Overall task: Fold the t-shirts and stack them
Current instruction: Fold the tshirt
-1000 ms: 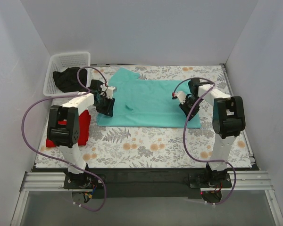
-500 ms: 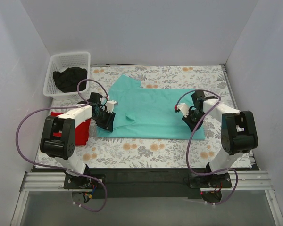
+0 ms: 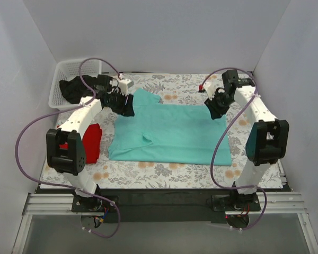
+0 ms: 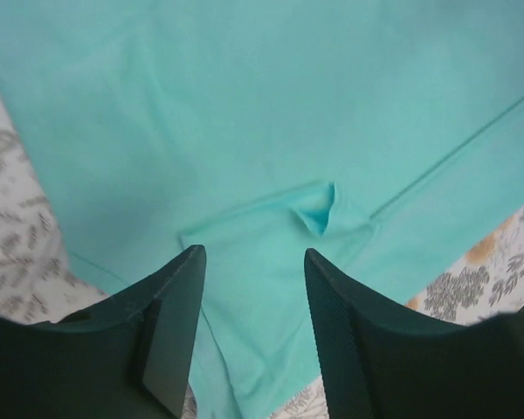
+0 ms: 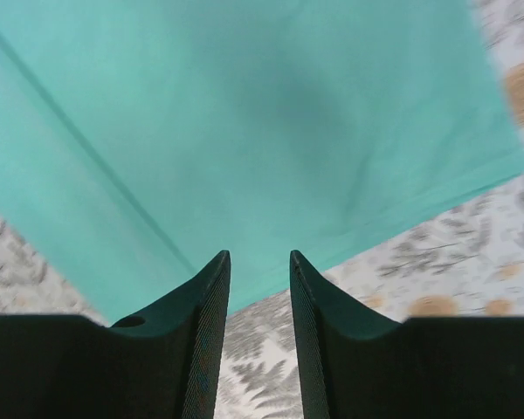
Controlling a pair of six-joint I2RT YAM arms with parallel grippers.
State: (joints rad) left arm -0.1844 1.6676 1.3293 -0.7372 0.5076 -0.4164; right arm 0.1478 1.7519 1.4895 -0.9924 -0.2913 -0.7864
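Note:
A teal t-shirt [image 3: 169, 132] lies spread on the floral table, with a small wrinkle near its left middle [image 4: 319, 214]. My left gripper [image 3: 126, 106] is open and empty above the shirt's left side; the left wrist view shows its fingers [image 4: 170, 323] apart over teal cloth. My right gripper [image 3: 214, 108] is open and empty above the shirt's right edge; the right wrist view shows the shirt's edge [image 5: 393, 218] and floral table between its fingers [image 5: 205, 323]. A folded red t-shirt [image 3: 91, 143] lies at the left edge. A black garment [image 3: 74, 90] sits in the white basket [image 3: 77, 67].
The white basket stands at the back left corner. White walls enclose the table on three sides. Purple cables loop from both arms. The floral tablecloth [image 3: 169, 172] shows in front of the teal shirt.
Both grippers have risen from the shirt's near side corners. The teal shirt has shifted nearer and lies flatter.

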